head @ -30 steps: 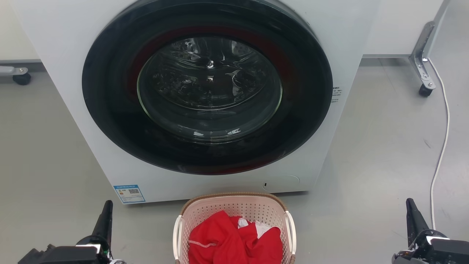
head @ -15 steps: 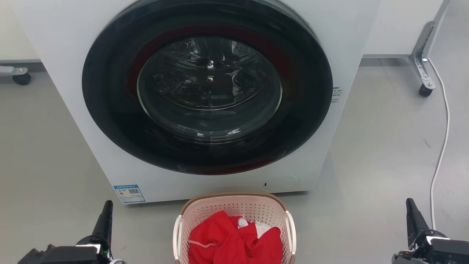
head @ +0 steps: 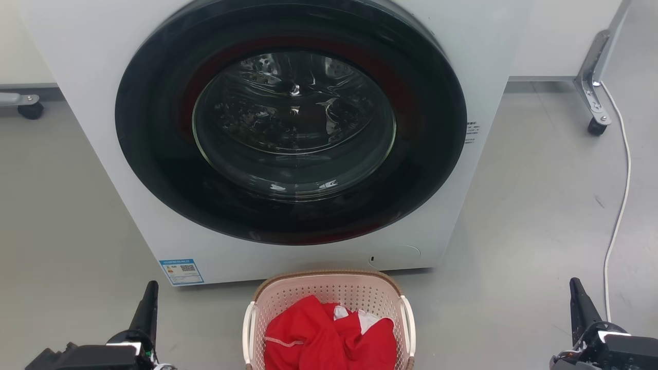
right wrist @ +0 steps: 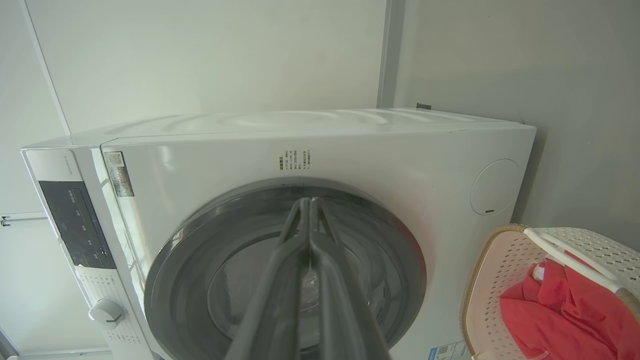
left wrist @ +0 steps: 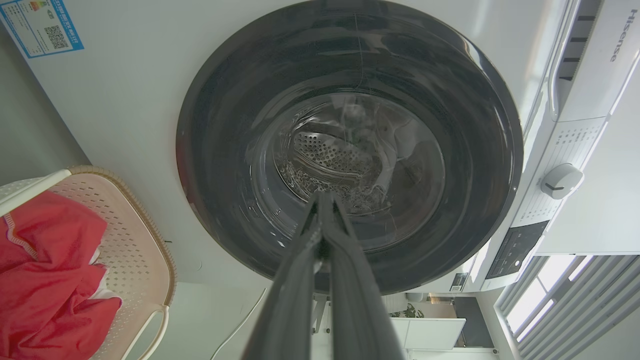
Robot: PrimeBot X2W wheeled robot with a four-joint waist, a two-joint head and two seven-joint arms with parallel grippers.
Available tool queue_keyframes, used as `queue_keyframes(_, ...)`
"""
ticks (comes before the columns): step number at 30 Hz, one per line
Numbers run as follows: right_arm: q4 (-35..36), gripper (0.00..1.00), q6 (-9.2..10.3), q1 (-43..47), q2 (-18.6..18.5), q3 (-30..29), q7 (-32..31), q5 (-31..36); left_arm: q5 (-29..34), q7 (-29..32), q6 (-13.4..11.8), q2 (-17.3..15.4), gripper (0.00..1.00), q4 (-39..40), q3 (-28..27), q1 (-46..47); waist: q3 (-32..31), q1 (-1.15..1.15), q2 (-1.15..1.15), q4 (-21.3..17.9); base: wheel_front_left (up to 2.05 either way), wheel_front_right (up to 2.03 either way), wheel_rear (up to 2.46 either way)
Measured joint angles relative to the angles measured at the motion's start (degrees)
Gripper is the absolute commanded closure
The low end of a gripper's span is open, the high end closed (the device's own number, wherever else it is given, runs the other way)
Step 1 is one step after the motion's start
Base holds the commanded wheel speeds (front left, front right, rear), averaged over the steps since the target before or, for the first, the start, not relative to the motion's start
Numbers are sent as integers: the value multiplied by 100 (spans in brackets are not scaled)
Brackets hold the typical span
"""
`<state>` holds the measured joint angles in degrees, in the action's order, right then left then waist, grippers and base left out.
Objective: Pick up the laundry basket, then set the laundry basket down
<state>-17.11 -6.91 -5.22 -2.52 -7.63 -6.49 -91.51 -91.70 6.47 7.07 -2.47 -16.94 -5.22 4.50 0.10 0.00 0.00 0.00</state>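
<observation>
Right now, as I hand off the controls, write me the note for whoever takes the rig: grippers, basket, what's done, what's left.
Left gripper: shut, empty, low at the left, apart from the basket.
Right gripper: shut, empty, low at the far right, also apart from it.
Laundry basket: upright on the floor just in front of the washer, between the grippers, with red clothing inside.
Done: nothing evident; the basket is ungrasped.
Left: probably open both grippers, take the white side handles, lift, then set it down.
</observation>
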Motion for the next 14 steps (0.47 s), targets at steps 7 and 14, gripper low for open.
queue_keyframes(7,0,100,0,-1,0,0,0,0,0,0,0,0,100,0,0,0,0,0,0,0,0,0,0)
queue_keyframes(14,0,100,0,-1,0,0,0,0,0,0,0,0,100,0,0,0,0,0,1,0,0,0,0)
